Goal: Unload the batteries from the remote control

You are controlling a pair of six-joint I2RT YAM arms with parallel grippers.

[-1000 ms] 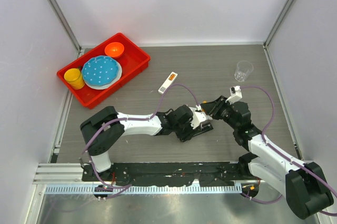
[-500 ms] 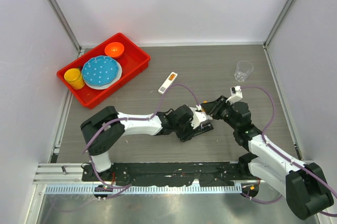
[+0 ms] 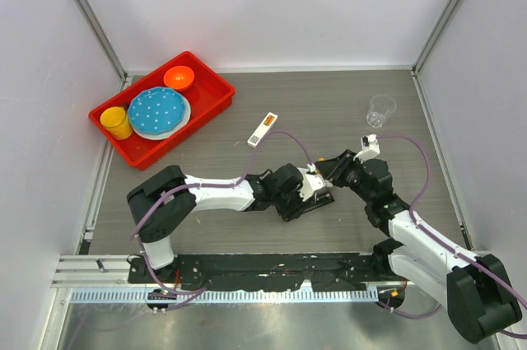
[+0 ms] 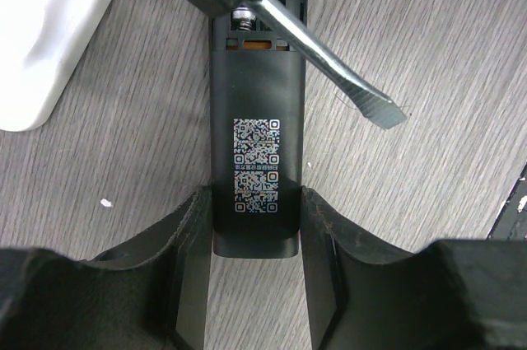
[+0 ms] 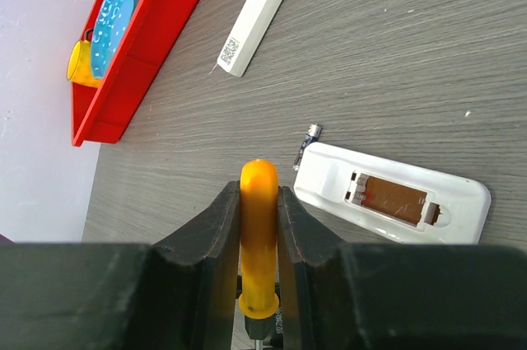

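Our left hand (image 4: 255, 231) clamps the black rectangular plastic remote (image 4: 255, 95) on the grey wood-grain tabletop (image 4: 428, 29); our right hand (image 5: 258, 202) grips the orange-handled steel screwdriver (image 5: 258, 251), shaft across the remote.

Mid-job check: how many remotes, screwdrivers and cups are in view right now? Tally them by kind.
Remotes: 3 (black remote, slim white remote, wide white remote)
Screwdrivers: 1 (screwdriver)
Cups: 2 (yellow cup, clear cup)
Total: 6
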